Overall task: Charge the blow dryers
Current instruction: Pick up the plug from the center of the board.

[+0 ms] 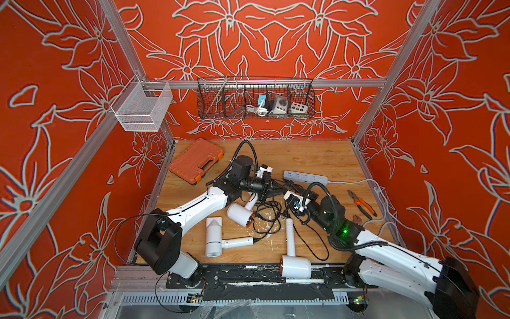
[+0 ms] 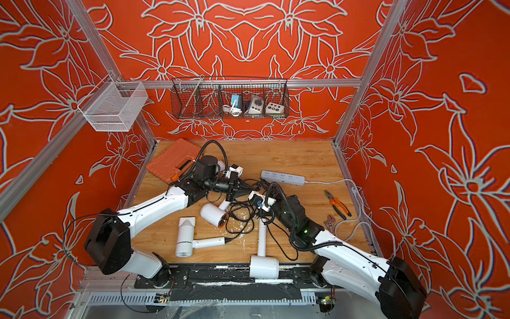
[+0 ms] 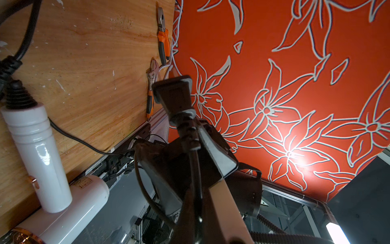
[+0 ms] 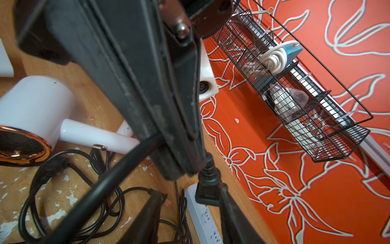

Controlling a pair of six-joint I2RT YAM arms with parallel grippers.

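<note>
- Wooden tabletop (image 1: 317, 156) is carrying three white blow dryers that are showing plainly in both top views, around a cord tangle (image 1: 266, 218) of black leads.
- The nozzle dryer (image 1: 213, 240) is lying near the left arm's base, with its handle pointing toward the right side of the table.
- The copper-mouthed dryer (image 1: 238, 214) is lying just beyond it, its handle running under the left arm.
- The front dryer (image 1: 295, 266) is sitting at the table's front edge, its barrel hanging over the black rail and its handle pointing toward the back wall.
- The left gripper (image 3: 186, 131) is pinching tightly on a cord (image 3: 191, 160) just behind its plug (image 3: 173, 95), holding the plug off the wood.
- In the right wrist view the plug (image 4: 207, 191) is hanging at the near end of the white power strip (image 4: 202, 215); whether it is touching the strip cannot be told.
- The right gripper (image 4: 192, 196) is standing with its jaws apart, one on either side of the plug, not clamping it.
- The power strip is lying toward the back right of the table, with orange-handled pliers (image 1: 361, 203) resting nearer the right wall.
</note>
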